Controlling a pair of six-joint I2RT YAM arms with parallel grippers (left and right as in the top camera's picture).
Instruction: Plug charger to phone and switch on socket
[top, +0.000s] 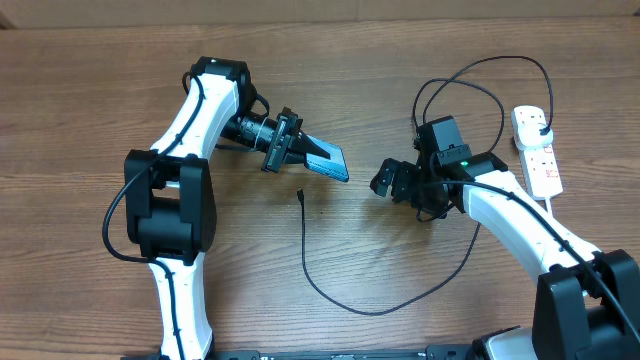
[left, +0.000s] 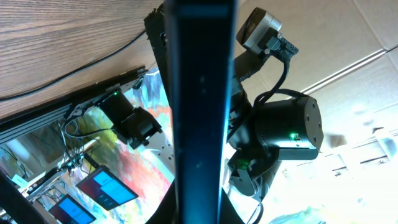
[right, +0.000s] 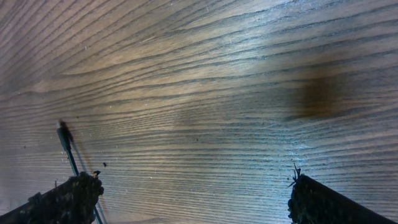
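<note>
1. The left gripper (top: 303, 151) pinches the phone (top: 328, 161) by one end. The phone sits left of table centre, tilted, with its free end pointing toward the right gripper (top: 384, 180). In the left wrist view the phone appears edge-on as a dark vertical bar with a cyan glow along one side.

2. The right gripper is spread. In the right wrist view its fingers (right: 69, 196) stand well apart over bare table (right: 211, 93) and hold nothing.

3. The charger (top: 372, 311) lies on the table. Its tip (top: 301, 195) rests below the phone, apart from it and from both grippers. The cable loops toward the near edge, rises past the right arm and arcs to the socket (top: 543, 165).

4. The socket lies at the far right. The white plug (top: 541, 123) sits in its far outlet. The switch position cannot be told.
</note>
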